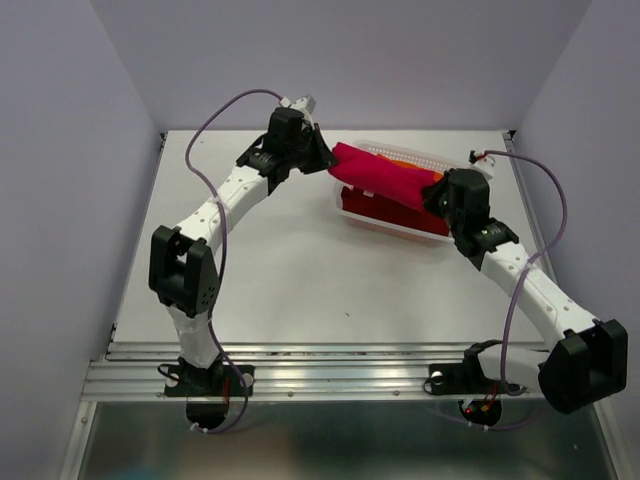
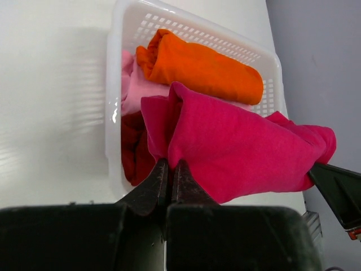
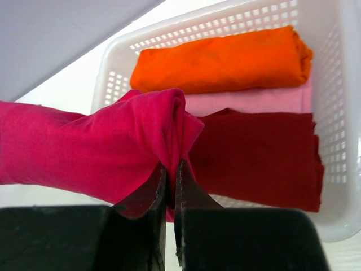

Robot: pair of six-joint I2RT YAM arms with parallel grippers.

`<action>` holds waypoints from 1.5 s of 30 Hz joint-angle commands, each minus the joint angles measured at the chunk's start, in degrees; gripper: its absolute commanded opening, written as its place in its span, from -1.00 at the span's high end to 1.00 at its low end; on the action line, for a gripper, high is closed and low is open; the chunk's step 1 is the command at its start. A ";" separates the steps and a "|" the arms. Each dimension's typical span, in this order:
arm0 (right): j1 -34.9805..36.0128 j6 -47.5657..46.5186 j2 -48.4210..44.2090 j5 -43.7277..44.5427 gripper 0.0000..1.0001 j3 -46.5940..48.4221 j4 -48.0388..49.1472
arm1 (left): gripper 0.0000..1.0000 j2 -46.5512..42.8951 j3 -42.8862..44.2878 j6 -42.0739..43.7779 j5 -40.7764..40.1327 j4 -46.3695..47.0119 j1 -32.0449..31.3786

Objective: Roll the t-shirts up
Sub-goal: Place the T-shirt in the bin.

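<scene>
my left pincer (image 1: pixel 326 160) (image 2: pixel 170 165) is pressed together on the left end of the crimson t-shirt (image 1: pixel 385 178) (image 2: pixel 242 152) (image 3: pixel 84 147), its fingertips biting into a fold of the cloth. the shirt is bunched into a thick roll that stretches between my two pincers, slanting across the white basket (image 1: pixel 400 149) (image 2: pixel 113 84) (image 3: pixel 113 62) at the far right of the table (image 1: pixel 280 270) (whether the roll rests on the rim or hangs just clear of it, i cannot tell). down in the basket lie three folded pieces side by side: an orange t-shirt (image 2: pixel 203 68) (image 3: pixel 225 59) along the far wall, a strip of pink cloth (image 2: pixel 138 87) (image 3: pixel 254 101) next to it, and a dark red t-shirt (image 1: pixel 385 210) (image 2: pixel 135 152) (image 3: pixel 259 158) nearest my bases, flat on the bottom. my right pincer (image 1: pixel 437 190) (image 3: pixel 169 167) is likewise clamped shut on the roll's right end, where the crimson cloth gathers into a tight knot of pleats above the fingertips.
</scene>
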 commanded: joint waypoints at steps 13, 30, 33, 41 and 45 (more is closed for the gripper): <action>-14.88 -9.13 14.31 -5.98 0.99 11.32 0.46 | 1.00 23.16 33.88 1.27 6.06 0.32 -2.83; -19.55 -12.21 24.07 -9.50 0.98 10.79 2.04 | 1.00 30.74 32.33 1.63 5.36 -0.64 -3.89; -19.55 -12.47 25.48 -8.44 0.99 10.88 1.95 | 1.00 31.18 31.89 1.62 5.19 -0.91 -4.06; -21.92 -13.96 25.74 -7.30 0.99 11.06 1.95 | 1.00 32.94 30.92 1.71 4.22 -1.26 -4.24; -22.45 -15.02 26.53 -9.49 0.99 12.29 0.64 | 1.00 33.03 30.31 2.68 1.94 -2.66 -4.33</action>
